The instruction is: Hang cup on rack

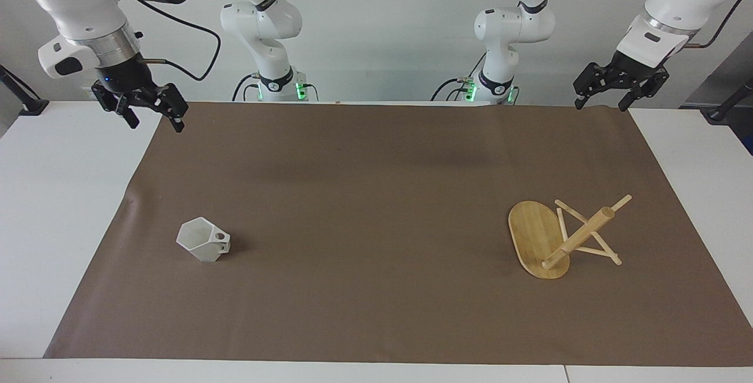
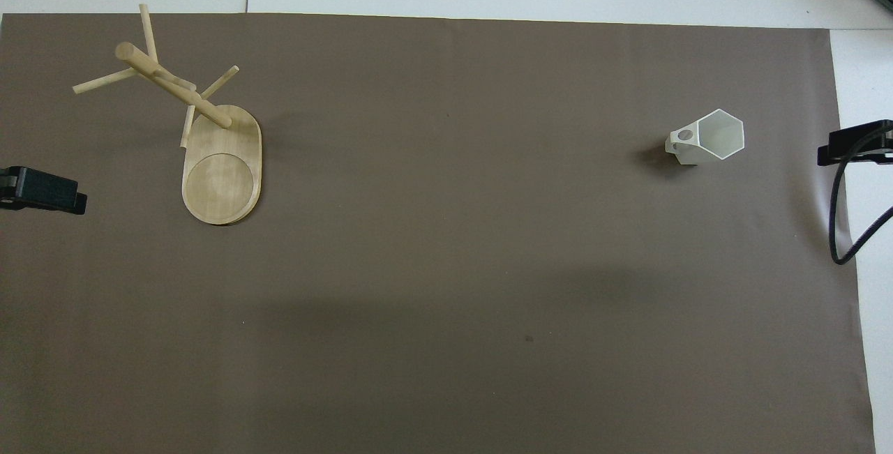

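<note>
Hovering my empty, wide-open right gripper over the mat's side edge, with the cup well apart, farther out.

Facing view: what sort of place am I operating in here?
Likely a robotics lab: white Franka arms mounted at a white table under a brown paper sheet, holding only a white faceted cup and a bamboo mug rack.
</note>
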Motion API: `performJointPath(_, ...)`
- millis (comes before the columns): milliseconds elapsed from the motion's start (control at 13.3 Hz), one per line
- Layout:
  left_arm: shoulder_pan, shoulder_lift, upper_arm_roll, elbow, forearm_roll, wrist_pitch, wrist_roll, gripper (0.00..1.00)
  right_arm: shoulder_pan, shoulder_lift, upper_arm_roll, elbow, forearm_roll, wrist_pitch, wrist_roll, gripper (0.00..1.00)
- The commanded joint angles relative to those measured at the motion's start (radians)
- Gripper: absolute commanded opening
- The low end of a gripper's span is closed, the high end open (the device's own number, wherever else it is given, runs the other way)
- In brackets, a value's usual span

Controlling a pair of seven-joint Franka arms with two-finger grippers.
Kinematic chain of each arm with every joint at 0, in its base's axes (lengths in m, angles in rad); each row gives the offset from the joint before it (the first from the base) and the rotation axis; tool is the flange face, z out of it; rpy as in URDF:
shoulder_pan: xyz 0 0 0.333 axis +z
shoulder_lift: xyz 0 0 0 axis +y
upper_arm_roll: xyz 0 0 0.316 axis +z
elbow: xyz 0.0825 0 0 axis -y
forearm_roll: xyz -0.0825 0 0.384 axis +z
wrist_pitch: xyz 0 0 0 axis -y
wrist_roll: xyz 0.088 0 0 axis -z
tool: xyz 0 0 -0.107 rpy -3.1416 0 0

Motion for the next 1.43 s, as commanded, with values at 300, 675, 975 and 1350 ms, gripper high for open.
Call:
performJointPath(300, 0.001, -0.024, -0.001, -0.028, 0.018, 0.005, -0.007, 1.00, -0.005, -0.012, 0.002, -0.014, 0.003, -0.005, 0.011, 1.00)
performJointPath(675, 0.001, -0.024, -0.001, -0.027, 0.018, 0.005, -0.007, 1.00, -0.005, -0.012, 0.002, -0.014, 0.003, -0.003, 0.008, 1.00)
performJointPath(975, 0.001, -0.024, -0.001, -0.028, 0.018, 0.005, -0.007, 1.00, -0.005, -0.012, 0.002, -0.016, 0.003, 0.008, 0.008, 1.00)
performJointPath(1350, 0.001, -0.024, -0.001, -0.028, 0.018, 0.005, -0.007, 1.00, -0.005, -0.009, 0.002, -0.017, 0.003, 0.024, 0.008, 1.00)
